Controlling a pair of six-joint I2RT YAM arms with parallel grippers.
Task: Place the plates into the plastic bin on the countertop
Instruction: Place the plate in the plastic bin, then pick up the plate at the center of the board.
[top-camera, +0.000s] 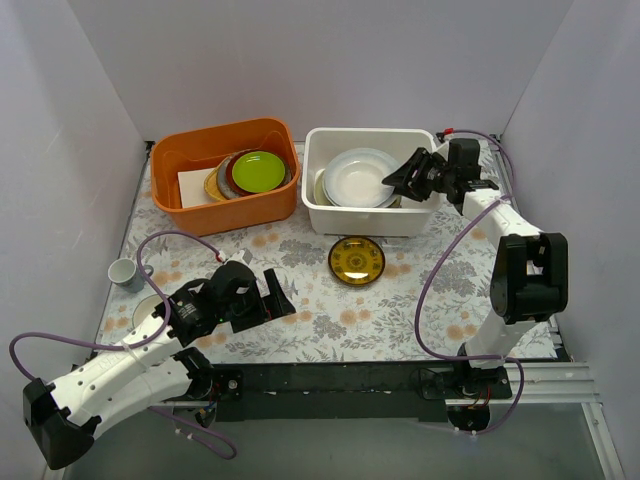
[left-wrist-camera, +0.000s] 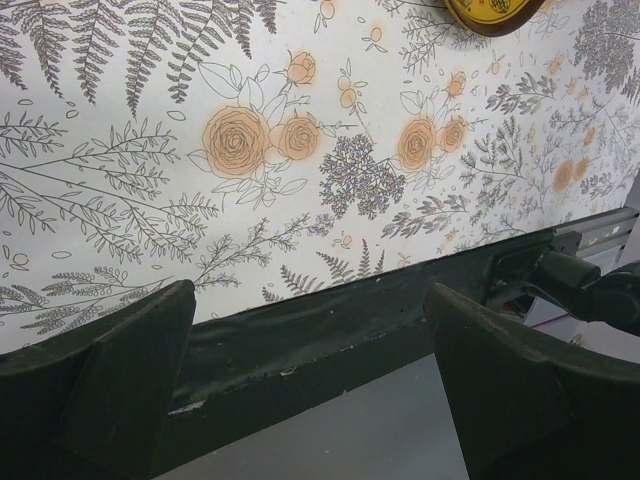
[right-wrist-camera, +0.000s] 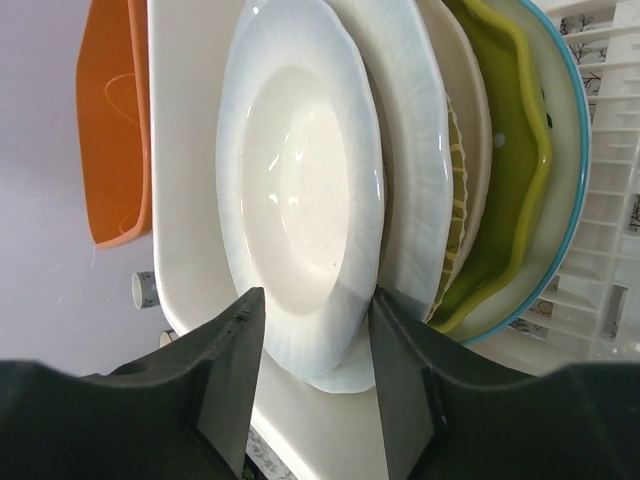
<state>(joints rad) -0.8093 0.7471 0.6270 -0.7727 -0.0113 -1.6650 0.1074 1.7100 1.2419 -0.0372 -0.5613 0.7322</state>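
The white plastic bin (top-camera: 366, 222) stands at the back right of the countertop (top-camera: 330, 320) and holds several plates. The topmost is a plain white plate (top-camera: 358, 180) (right-wrist-camera: 300, 200), with a green wavy-rimmed plate (right-wrist-camera: 500, 200) further down the stack. My right gripper (top-camera: 395, 180) (right-wrist-camera: 315, 320) reaches over the bin's right side. Its jaws straddle the white plate's rim, open, with a gap on one side. A small dark-and-gold plate (top-camera: 356, 260) (left-wrist-camera: 495, 15) lies on the countertop in front of the bin. My left gripper (top-camera: 285, 300) (left-wrist-camera: 310, 380) hovers wide open over the near edge, holding nothing.
An orange tub (top-camera: 225, 200) (right-wrist-camera: 115, 120) at the back left holds green and maroon plates (top-camera: 258, 171). A small white cup (top-camera: 123, 272) stands at the left edge. A pale plate (top-camera: 148, 308) lies partly under the left arm. Grey walls enclose the table.
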